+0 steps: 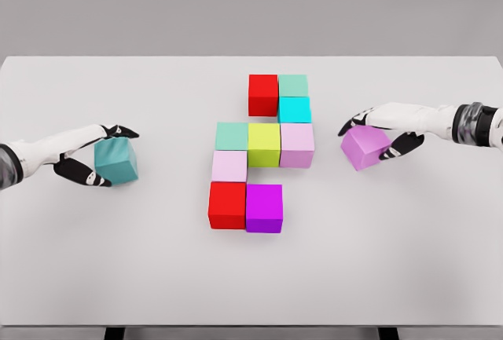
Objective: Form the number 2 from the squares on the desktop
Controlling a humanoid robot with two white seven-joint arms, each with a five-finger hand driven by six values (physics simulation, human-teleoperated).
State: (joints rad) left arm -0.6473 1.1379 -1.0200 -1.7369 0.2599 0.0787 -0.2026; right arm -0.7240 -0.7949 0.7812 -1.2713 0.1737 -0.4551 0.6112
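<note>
Nine cubes sit together at the middle of the white table (157, 277), forming a stepped figure. Top row: a red cube (263, 94) with a pale green cube (293, 85) touching its right side. Just below the pale green one lies a cyan cube (295, 109). Middle row, left to right: a mint cube (232, 136), a yellow-green cube (264, 144), a pink cube (297, 144), all touching. Under the mint cube sits a pale pink cube (229, 166). Bottom row: a second red cube (227, 204) with a magenta cube (264, 208) touching its right side.

Two further cubes are held apart from the figure. The left hand (90, 158), well to the left of the group, grips a teal cube (116, 160) between thumb below and fingers above; the cube is tilted. The right hand (385, 129), to the right of the pink cube, closes on a violet cube (365, 147), fingers over its top and thumb at its right side; this cube is also tilted.

No writing, labels or brand marks can be seen on any cube, on the table or on the arms.
</note>
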